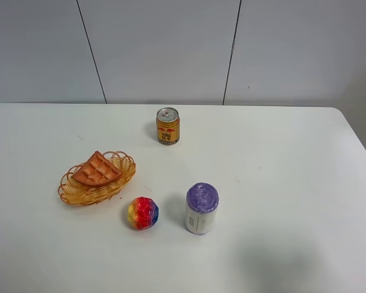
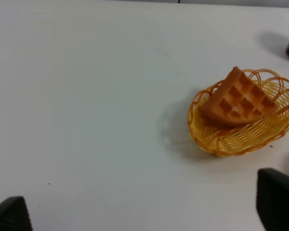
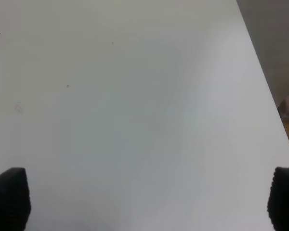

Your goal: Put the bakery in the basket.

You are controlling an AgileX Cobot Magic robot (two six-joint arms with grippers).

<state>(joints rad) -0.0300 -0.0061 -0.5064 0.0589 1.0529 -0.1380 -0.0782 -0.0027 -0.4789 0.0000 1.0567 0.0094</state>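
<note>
Waffle wedge is lying in the wicker basket w/ one corner propped up on the far rim, so the task looks done, or as good as. Left gripper is spread wide w/ nothing between the tips, off to the side of the basket over bare table; right gripper is also wide apart and empty, over a blank stretch near the table edge. Neither arm shows in the high view. Risks from here, as I judge them: the wedge sits tilted, not flat, so a bump to the basket could tip it out over the scalloped rim; the basket looks light and would prob slide if an arm clipped it. Rainbow ball sits near the basket and could roll if knocked. Gold drink can and purple-topped cylinder stand upright, well apart from the basket, so less of a worry.
</note>
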